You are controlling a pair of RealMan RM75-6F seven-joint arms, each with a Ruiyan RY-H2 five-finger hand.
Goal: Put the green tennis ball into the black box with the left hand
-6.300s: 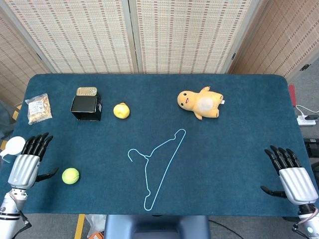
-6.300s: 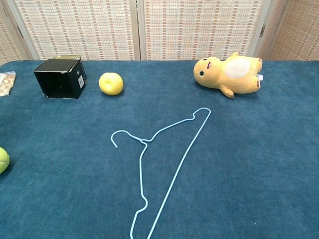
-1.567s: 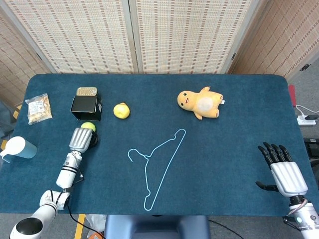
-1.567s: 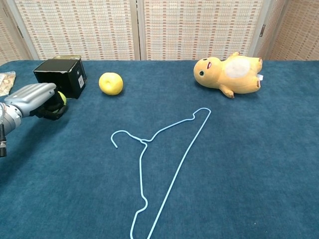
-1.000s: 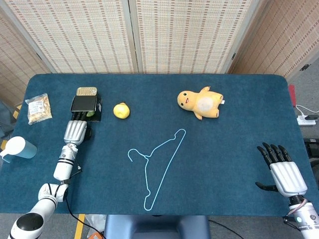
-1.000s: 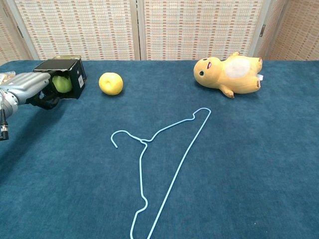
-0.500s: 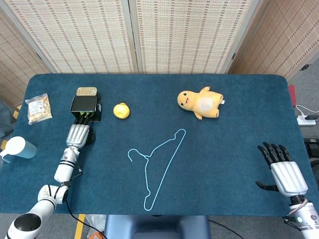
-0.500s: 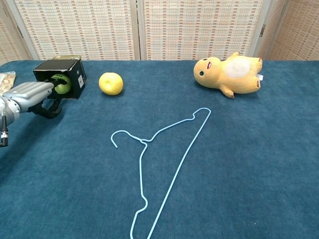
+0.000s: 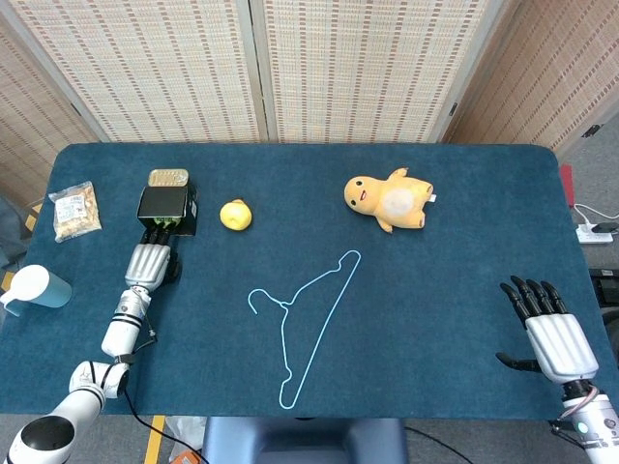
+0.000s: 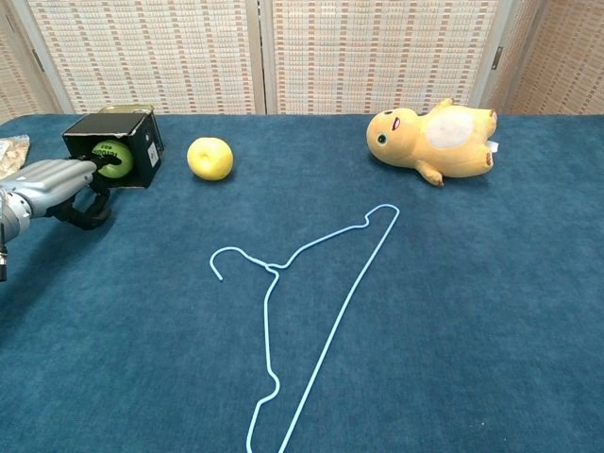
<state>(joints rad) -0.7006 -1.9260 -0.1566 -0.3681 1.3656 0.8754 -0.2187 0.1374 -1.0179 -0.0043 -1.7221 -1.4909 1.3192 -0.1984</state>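
fingers touching ball inside box

Left hand reaches into black box.

I've carried the tennis ball off the desk into the box; my left robot hand is backing out.

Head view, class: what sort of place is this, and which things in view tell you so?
Probably a robot test or lab setup rather than a home: a table covered in blue cloth, woven screen panels behind it, and unrelated props laid out, such as a plush toy, a wire hanger and a black box.
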